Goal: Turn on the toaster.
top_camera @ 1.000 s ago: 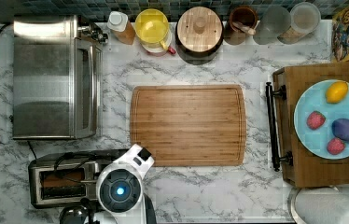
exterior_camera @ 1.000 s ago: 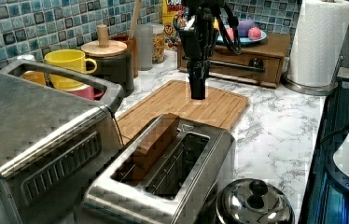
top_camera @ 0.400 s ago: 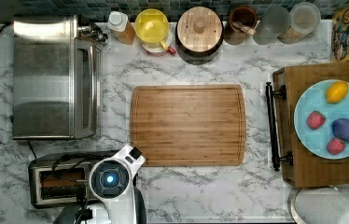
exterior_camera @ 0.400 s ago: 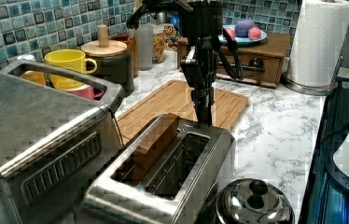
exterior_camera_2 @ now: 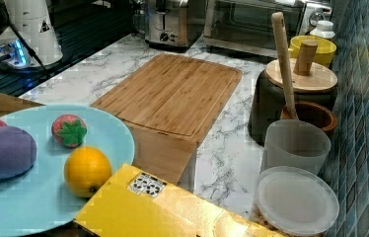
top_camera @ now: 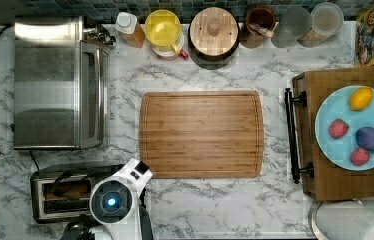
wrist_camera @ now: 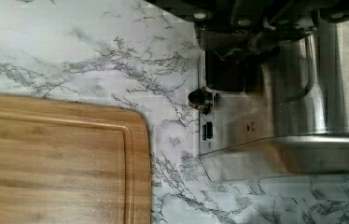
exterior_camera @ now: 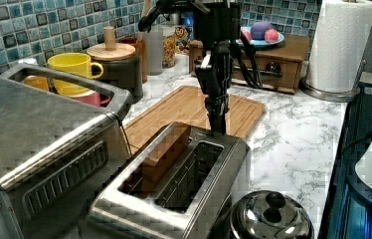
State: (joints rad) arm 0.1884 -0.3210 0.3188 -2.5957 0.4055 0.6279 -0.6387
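Tool (exterior_camera: 218,127) above toaster (exterior_camera: 174,184) end.
Its fingers are nearly closed; cutting board (top_camera: 201,134) at toaster's 2 o'clock, top view.

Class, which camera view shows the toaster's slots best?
The left view: the toaster fills the foreground, both slots open to sight. The top view has the arm covering part of it; the right view shows its front far off; the wrist view shows one end.

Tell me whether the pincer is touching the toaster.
Cannot tell. In the left view the pincer comes down to the far end of the toaster, its tip hidden behind the toaster's top edge, so neither contact nor a gap shows.
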